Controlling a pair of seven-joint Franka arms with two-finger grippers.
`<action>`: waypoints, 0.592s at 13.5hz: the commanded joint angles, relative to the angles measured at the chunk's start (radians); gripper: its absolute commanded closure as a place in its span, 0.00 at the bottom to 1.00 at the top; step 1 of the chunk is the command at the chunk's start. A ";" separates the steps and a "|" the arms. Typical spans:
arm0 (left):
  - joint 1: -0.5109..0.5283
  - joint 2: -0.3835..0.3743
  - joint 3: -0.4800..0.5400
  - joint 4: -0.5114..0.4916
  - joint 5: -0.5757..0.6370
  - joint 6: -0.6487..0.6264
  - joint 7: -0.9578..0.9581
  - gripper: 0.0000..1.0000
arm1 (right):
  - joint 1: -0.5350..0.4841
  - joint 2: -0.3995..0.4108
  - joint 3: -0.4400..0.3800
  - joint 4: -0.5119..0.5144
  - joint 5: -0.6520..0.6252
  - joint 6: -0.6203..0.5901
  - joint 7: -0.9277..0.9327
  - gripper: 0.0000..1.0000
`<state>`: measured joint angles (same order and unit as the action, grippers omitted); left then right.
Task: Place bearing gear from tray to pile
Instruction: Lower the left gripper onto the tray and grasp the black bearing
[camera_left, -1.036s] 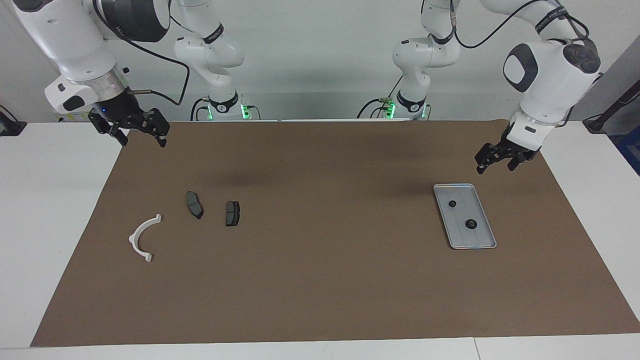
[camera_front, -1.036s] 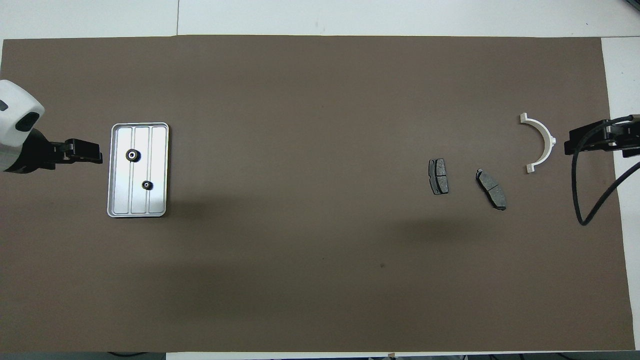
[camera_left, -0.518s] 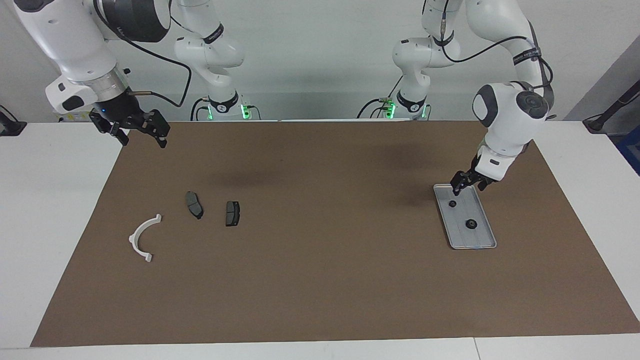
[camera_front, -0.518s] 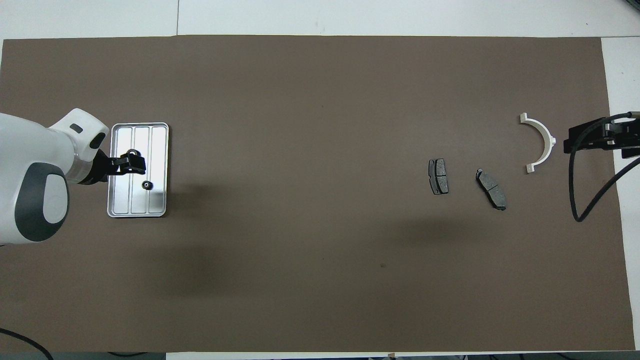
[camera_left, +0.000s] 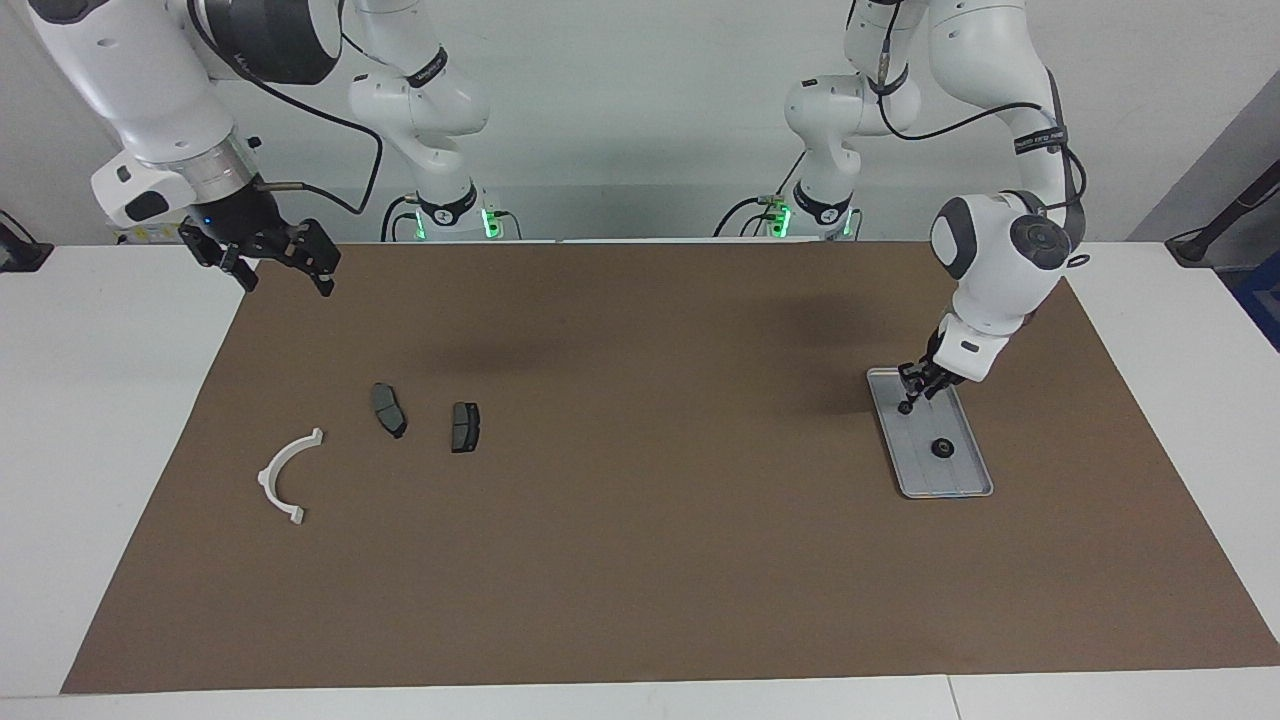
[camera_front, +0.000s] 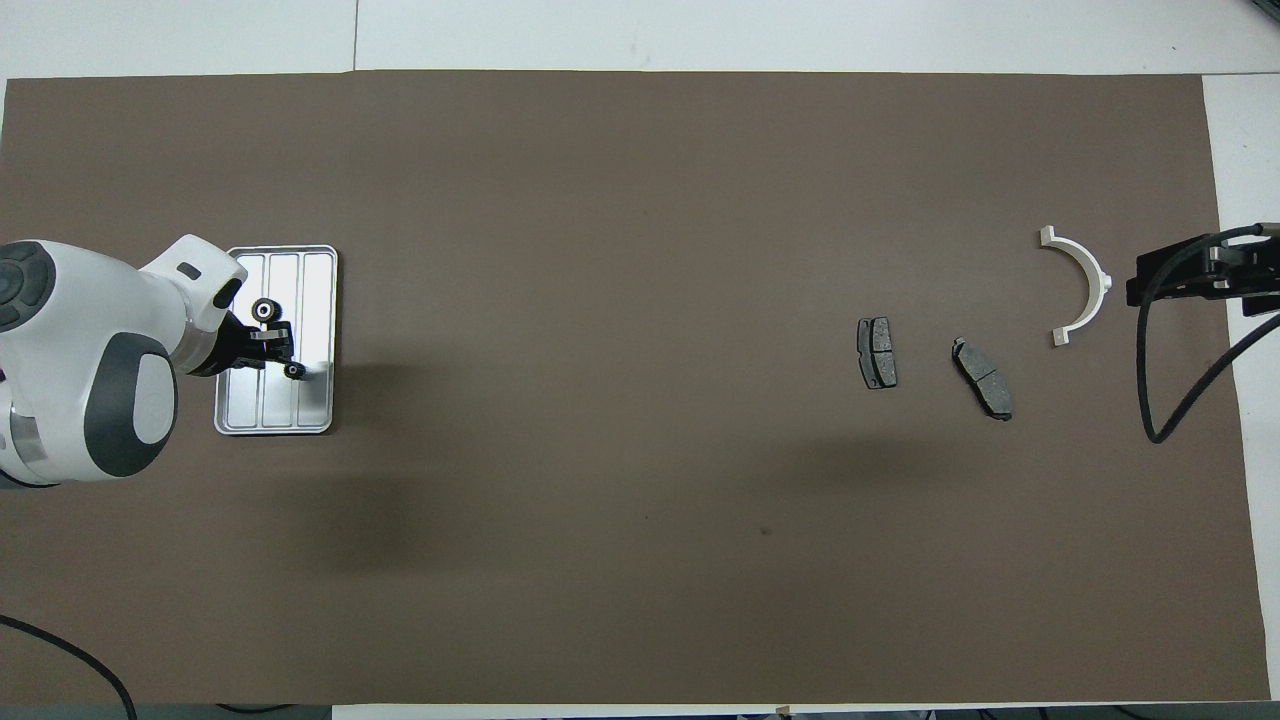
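The silver tray (camera_left: 962, 482) lies toward the left arm's end of the table and also shows in the overhead view (camera_front: 316, 290). Two black bearing gears lie in it: a larger one (camera_left: 940, 448) (camera_front: 264, 310) and, nearer to the robots, a smaller one (camera_front: 294, 371). My left gripper (camera_left: 908, 398) (camera_front: 284, 356) is down in the tray, its tips at the smaller gear. The pile is a white half-ring bracket (camera_left: 280, 470) (camera_front: 1092, 280) and two dark pads (camera_left: 389, 409) (camera_left: 464, 427). My right gripper (camera_left: 283, 272) (camera_front: 1140, 286) waits open above the mat's end.
A brown mat (camera_left: 640, 560) covers the table. The pads (camera_front: 877, 352) (camera_front: 983, 378) lie beside the bracket toward the table's middle. A black cable (camera_front: 1150, 400) hangs from the right arm near the bracket.
My left arm has swung in from the table's end and come down onto the tray, to the smaller gear. The right arm has not moved.
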<state>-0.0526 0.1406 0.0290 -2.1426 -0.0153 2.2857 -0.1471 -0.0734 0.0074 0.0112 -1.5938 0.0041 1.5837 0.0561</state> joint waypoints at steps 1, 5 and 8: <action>0.000 0.027 0.006 -0.013 -0.003 0.054 -0.012 0.54 | -0.017 -0.012 0.009 -0.014 0.005 0.012 -0.004 0.00; 0.000 0.046 0.006 -0.014 -0.003 0.067 -0.012 0.54 | -0.022 -0.015 0.010 -0.018 0.005 0.013 -0.001 0.00; -0.003 0.043 0.005 -0.025 -0.003 0.057 -0.012 0.54 | -0.029 -0.021 0.010 -0.029 0.005 0.013 -0.018 0.00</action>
<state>-0.0492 0.1899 0.0309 -2.1434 -0.0153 2.3260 -0.1494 -0.0800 0.0074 0.0093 -1.5963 0.0041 1.5837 0.0555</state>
